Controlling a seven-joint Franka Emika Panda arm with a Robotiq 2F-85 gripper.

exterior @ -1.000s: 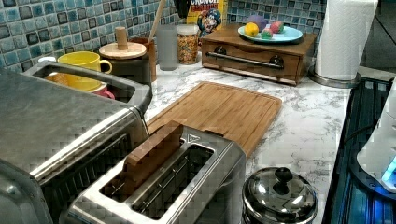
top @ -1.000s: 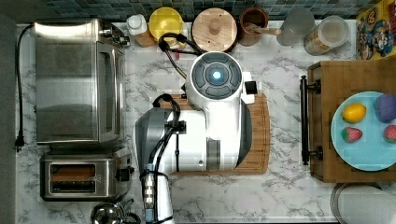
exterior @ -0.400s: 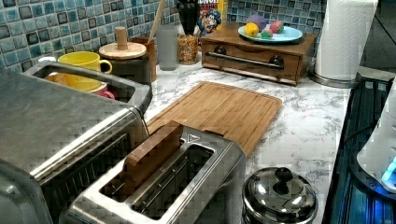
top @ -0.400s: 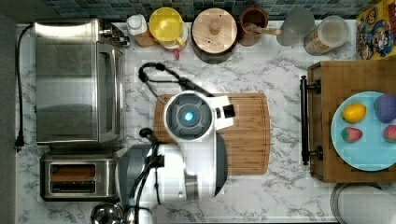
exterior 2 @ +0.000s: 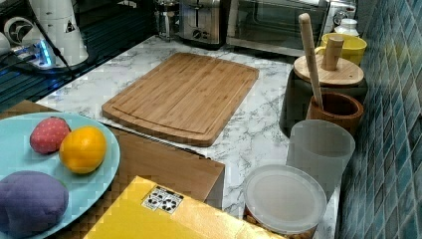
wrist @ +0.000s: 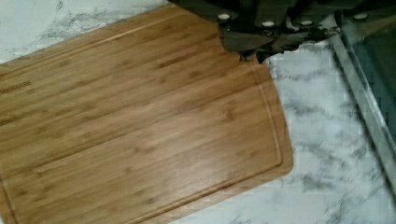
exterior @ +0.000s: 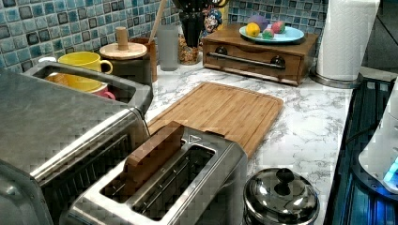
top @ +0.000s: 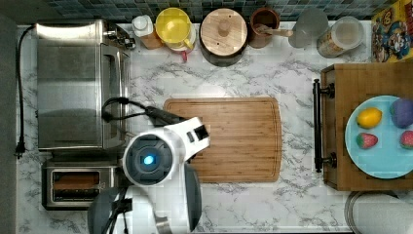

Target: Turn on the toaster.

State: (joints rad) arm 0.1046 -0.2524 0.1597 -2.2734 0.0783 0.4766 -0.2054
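I am looking down past the dark gripper [wrist: 261, 35] in the wrist view, and I cannot tell whether it is apart or together. It is hanging over one corner of the rectangular bamboo cutting board [wrist: 135, 126], with white marbled countertop [wrist: 327, 154] beside it.

In the top view, the white arm [top: 156, 161] with its glowing blue light is sitting over the cutting board's [top: 234, 139] lower left corner, just beside the small boxy brushed-steel pop-up toaster [top: 78, 184]. That toaster is standing at the top view's lower left, directly below the large steel toaster oven [top: 78, 83], and a brown slice of bread [exterior: 152, 152] is standing in one of its two long slots in the left view. In the right view the toaster [exterior 2: 201, 20] is showing its knobs on the end facing the board. A round shiny steel lid with a black knob [exterior: 280, 194] is sitting just beside the toaster.

Farther along the tiled wall I am seeing a yellow mug [top: 175, 27], a dark canister with a round wooden lid [top: 223, 31] and a brown crock holding a wooden utensil [top: 264, 22]. At the top view's far right, a pale blue plate of toy fruit [top: 358, 156] is resting on a wooden drawer box [top: 341, 83].
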